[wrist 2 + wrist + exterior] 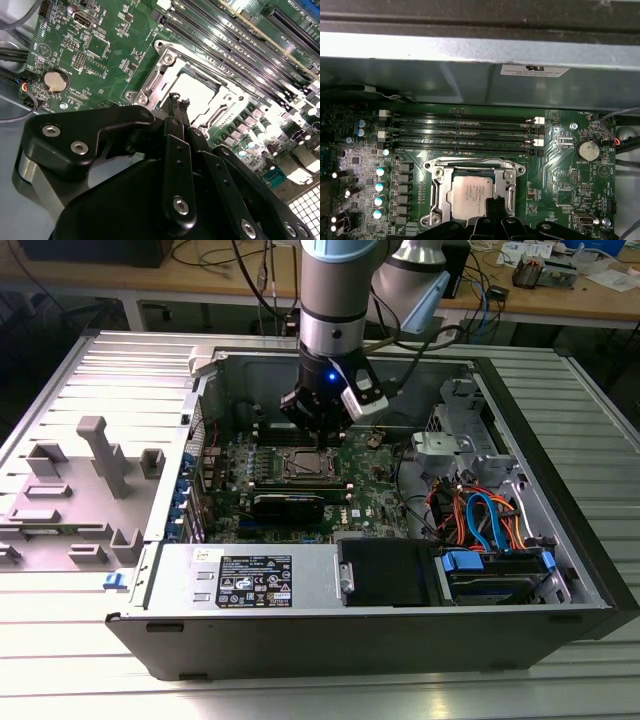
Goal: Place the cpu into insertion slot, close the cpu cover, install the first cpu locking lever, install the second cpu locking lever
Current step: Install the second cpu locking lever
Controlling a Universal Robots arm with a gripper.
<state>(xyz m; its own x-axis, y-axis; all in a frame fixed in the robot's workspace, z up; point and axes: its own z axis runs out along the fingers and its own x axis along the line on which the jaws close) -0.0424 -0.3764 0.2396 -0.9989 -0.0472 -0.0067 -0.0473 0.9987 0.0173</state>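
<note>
We see the cpu (pixel 472 192) lying flat in its socket on the motherboard (pixel 560 165), its silvery top framed by the cpu cover (pixel 436 190), which seems to us to be folded down around it; in the second wrist view the same chip (pixel 192 90) glares bright inside the frame (pixel 150 82). The gripper (pixel 178 102) hangs directly over the socket, its fingers (pixel 175 112) brought together into a narrow point, with nothing pinched between them that we can make out. In the exterior view the arm (pixel 335 300) stands upright inside the open computer case (pixel 300 625), the gripper (pixel 322 432) low over the socket. The risk, as we judge it, is a slip: thin tips pressing on a springy lever could skid off and scrape the cover, the capacitors (pixel 381 186) or the memory slots (pixel 462 132) just beside the socket. If the cover is not fully seated, forcing a lever could also strain the chip underneath. What we cannot settle is whether either locking lever is latched; the fingertips mask part of the socket in both wrist views, and glare washes out the chip in the second.
</note>
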